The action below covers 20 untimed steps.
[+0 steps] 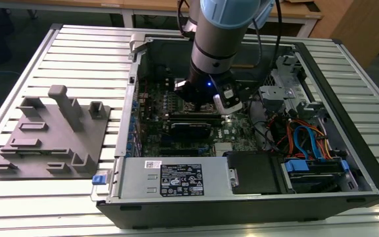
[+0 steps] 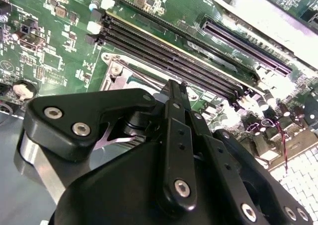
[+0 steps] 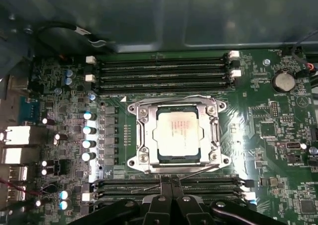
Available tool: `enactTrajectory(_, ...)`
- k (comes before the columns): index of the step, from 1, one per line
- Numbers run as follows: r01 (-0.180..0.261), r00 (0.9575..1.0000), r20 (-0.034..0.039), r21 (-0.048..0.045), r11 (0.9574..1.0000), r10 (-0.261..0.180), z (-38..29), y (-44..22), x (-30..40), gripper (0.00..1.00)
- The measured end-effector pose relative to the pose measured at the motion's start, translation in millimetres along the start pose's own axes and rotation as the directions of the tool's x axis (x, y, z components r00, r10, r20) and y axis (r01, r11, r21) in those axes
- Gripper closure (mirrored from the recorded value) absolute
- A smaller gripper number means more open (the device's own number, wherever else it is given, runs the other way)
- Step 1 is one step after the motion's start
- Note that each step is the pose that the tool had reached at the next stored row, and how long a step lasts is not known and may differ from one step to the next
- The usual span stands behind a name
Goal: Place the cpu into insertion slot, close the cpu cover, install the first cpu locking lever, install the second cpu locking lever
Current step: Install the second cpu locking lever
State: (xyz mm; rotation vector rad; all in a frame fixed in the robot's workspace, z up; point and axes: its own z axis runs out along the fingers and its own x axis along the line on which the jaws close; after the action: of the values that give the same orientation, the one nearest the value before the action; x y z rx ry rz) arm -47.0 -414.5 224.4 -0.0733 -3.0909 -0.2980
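In the first wrist view the cpu, a silvery square chip, lies flat in the insertion slot on the green board. The cpu cover, a silvery frame, lies down around it, and the chip shows through its window. One thin wire locking lever runs along the cover's side toward the far memory slots. Another lever runs along the side nearest my fingertips. My gripper is shut, its tips just beside that near edge of the socket. In the exterior view the gripper hangs low inside the open computer case.
Long black memory slots flank the socket on two sides, with a second set by my fingers. Capacitors and a coin battery stand nearby. Case walls, cables and a drive cage hem in the arm. A grey fixture sits at the exterior view's left.
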Motion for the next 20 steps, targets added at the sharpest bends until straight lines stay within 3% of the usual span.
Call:
enactTrajectory(4,0.001,1.0000,-0.0013,-0.0221,0.9998,-0.001,0.8,-0.4,3.1,0.90)
enactTrajectory(7,0.001,1.0000,-0.0021,-0.0329,0.9995,-0.001,1.0,-1.8,3.9,0.90)
enactTrajectory(13,0.001,1.0000,-0.0026,-0.0420,0.9991,-0.001,1.2,-5.8,6.2,0.90)
enactTrajectory(20,0.019,0.9998,-0.0066,-0.0490,0.9986,-0.020,9.5,-8.8,14.7,0.90)
